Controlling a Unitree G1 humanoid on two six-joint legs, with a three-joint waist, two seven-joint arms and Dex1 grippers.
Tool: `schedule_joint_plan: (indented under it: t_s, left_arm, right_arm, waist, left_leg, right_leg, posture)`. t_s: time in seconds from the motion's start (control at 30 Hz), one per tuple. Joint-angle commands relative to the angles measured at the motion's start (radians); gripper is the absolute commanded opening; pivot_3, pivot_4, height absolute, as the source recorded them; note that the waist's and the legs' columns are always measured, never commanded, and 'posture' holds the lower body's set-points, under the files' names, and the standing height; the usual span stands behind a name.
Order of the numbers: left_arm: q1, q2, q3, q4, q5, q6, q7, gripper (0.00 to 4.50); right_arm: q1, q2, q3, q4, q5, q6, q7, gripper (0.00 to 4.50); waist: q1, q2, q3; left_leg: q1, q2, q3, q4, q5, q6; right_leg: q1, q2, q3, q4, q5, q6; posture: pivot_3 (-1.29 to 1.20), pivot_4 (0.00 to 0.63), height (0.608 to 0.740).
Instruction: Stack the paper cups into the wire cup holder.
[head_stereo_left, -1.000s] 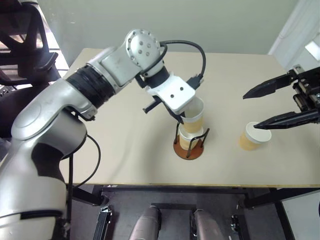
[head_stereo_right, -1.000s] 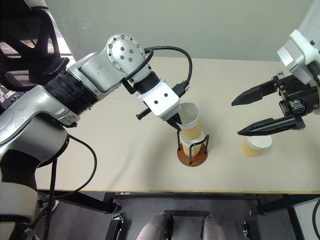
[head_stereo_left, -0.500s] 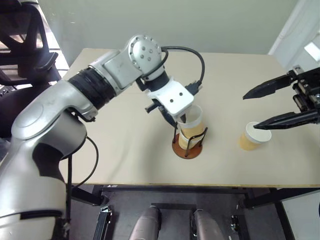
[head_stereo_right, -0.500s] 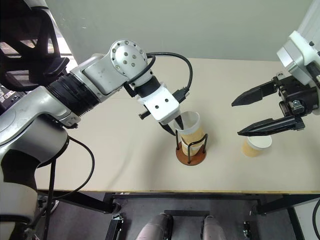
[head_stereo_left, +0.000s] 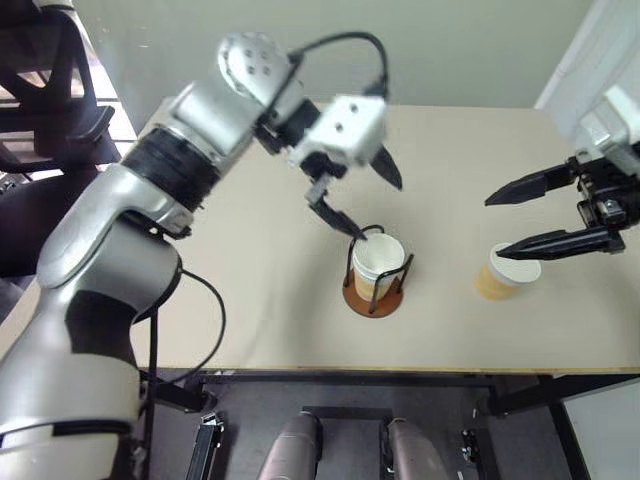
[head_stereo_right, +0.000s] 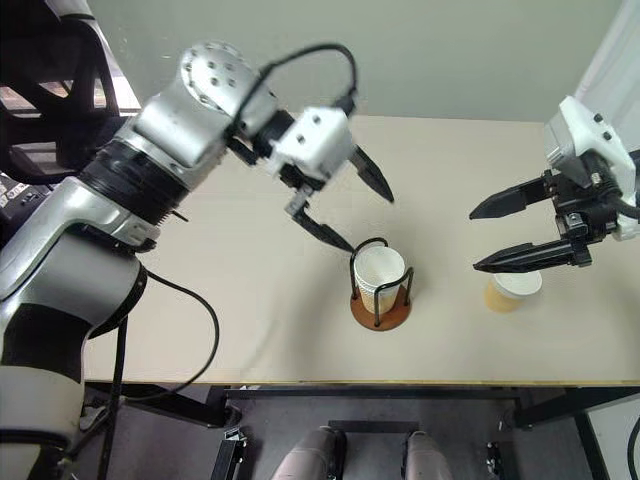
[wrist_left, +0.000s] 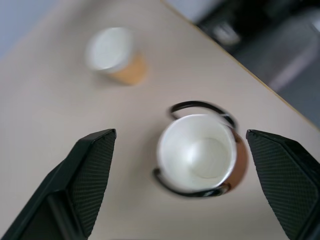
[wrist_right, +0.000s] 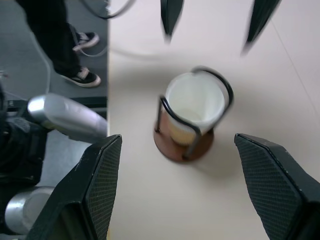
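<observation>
the left hand (head_stereo_right: 343, 200) hung spread and empty above the wire cup holder (head_stereo_right: 381, 290), where nested paper cups (head_stereo_right: 380, 274) sat low between the two black loops. one loose cup (head_stereo_right: 511, 288) stood on the table (head_stereo_right: 230, 320) to the right, just under the right hand (head_stereo_right: 495, 238), whose fingers were spread wide and held nothing. that hand would do best to straddle the loose cup below its rim, pinch lightly so the wall keeps its shape, then lift straight up.
</observation>
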Motion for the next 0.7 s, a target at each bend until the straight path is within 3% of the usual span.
schedule_joint_plan:
  t_s: [0.03, 0.1, 0.23, 0.5, 0.7]
  left_arm:
    - [0.042, 0.037, 0.156, -0.057, -0.053, 0.189, -0.028, 4.49]
    - [0.075, 0.055, 0.203, -0.105, -0.064, 0.263, -0.028, 4.49]
    - [0.171, 0.105, 0.312, -0.234, -0.109, 0.442, -0.028, 4.49]
    - [0.327, 0.283, 0.353, -0.411, -0.142, 0.507, -0.028, 4.49]
    - [0.364, 0.288, 0.455, -0.366, -0.087, 0.543, -0.025, 4.49]
  right_arm:
    - [0.048, -0.020, -0.031, -0.026, -0.053, -0.023, -0.054, 3.66]
    - [0.074, -0.022, -0.025, -0.026, -0.075, -0.029, -0.069, 3.66]
    - [0.165, -0.039, 0.026, 0.021, -0.243, -0.249, -0.062, 3.66]
    - [0.247, -0.047, 0.104, 0.212, -0.495, -0.601, -0.030, 3.66]
    - [0.198, 0.019, 0.151, 0.337, -0.603, -0.729, -0.026, 3.66]
  waist:
    - [-0.001, 0.000, 0.000]
    - [-0.001, 0.000, 0.000]
    - [0.001, 0.000, 0.000]
    - [-0.002, 0.000, 0.000]
    - [-0.006, 0.000, 0.000]
  left_leg:
    - [0.000, 0.000, 0.000, 0.000, 0.000, 0.000]
    - [0.000, 0.000, 0.000, 0.000, 0.000, 0.000]
    - [0.000, -0.001, 0.001, 0.000, 0.000, 0.001]
    - [0.004, 0.000, 0.001, 0.000, 0.003, 0.001]
    - [0.018, -0.001, 0.001, -0.002, 0.003, 0.001]
  right_leg:
    - [0.001, 0.000, 0.000, 0.000, 0.000, 0.000]
    - [0.000, 0.000, 0.000, -0.001, 0.000, 0.000]
    - [0.000, 0.000, 0.000, -0.001, 0.000, 0.000]
    - [0.003, 0.001, 0.001, 0.000, 0.004, 0.001]
    - [0.016, 0.001, 0.003, -0.001, 0.003, 0.002]
  posture:
    - [0.00, 0.150, 0.740]
    - [0.00, 0.150, 0.740]
    - [0.00, 0.150, 0.740]
    - [0.00, 0.150, 0.740]
    - [0.00, 0.150, 0.740]
